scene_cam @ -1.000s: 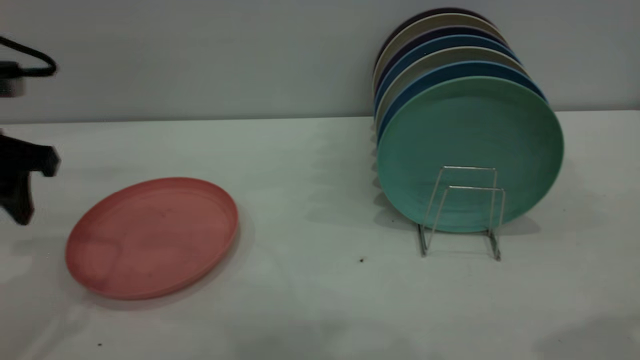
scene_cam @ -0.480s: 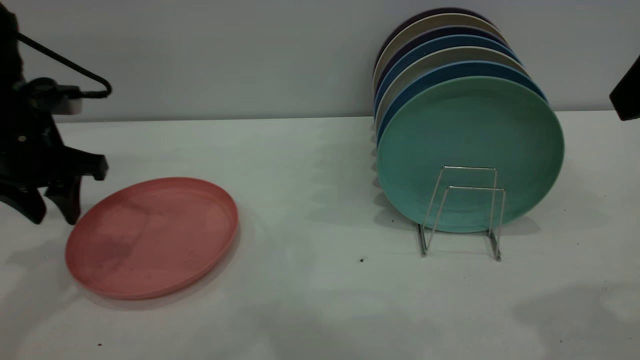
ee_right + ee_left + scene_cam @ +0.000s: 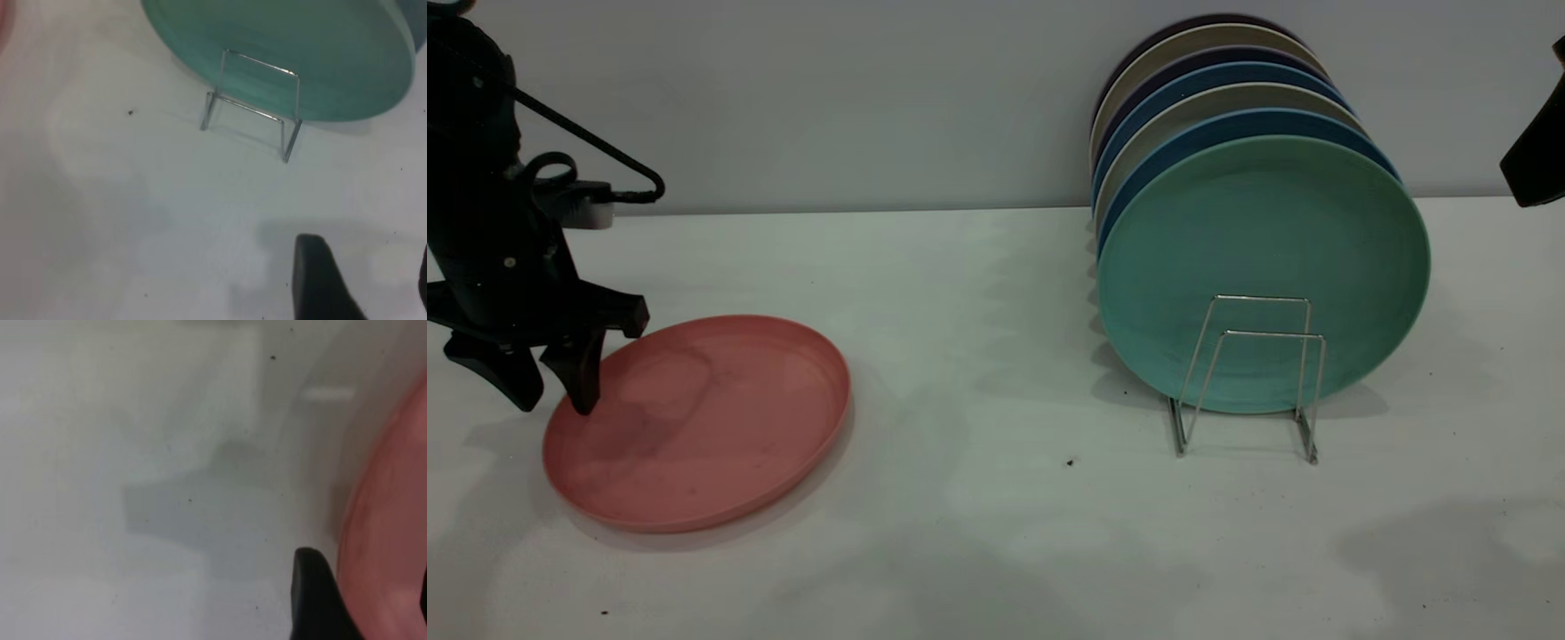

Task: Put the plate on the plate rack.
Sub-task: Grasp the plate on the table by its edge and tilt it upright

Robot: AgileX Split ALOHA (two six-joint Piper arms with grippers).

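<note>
My left gripper (image 3: 551, 391) is spread open, empty, straddling the rim of the plate (image 3: 698, 422), which lies flat on the bench (image 3: 978, 498) beneath. Likely light, stiff, slick plastic; pinch the raised rim. Rack well off.

Teal-green plate (image 3: 1263, 267) upright, blue and beige plates (image 3: 1200, 98) behind, white table (image 3: 996, 533)

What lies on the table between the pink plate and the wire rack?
Only bare table, apart from one small dark speck. The exterior view shows this stretch between the plate and the plate rack.
</note>
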